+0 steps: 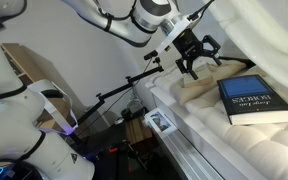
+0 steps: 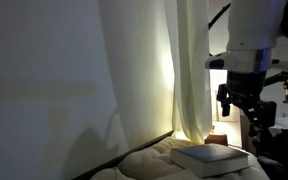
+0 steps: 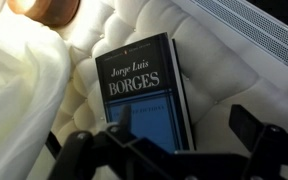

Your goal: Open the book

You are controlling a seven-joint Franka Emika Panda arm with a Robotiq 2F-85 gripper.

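Observation:
The book [image 1: 256,98] lies closed and flat on a cream quilted cushion [image 1: 209,120]. Its dark blue cover faces up, with white lettering "Jorge Luis BORGES" readable in the wrist view [image 3: 144,85]. It also shows in an exterior view [image 2: 209,158]. My gripper [image 1: 196,58] hangs in the air above and beside the book, apart from it, with its fingers spread open and empty. In an exterior view it [image 2: 242,105] is well above the book. In the wrist view the open fingers [image 3: 162,138] frame the book's lower half.
A white curtain [image 2: 189,70] hangs beside the cushion, and its cloth [image 3: 19,90] lies near the book's left side. A black stand [image 1: 124,90] and a small box [image 1: 162,122] are beside the cushion's edge. A brown object [image 3: 52,10] lies beyond the book.

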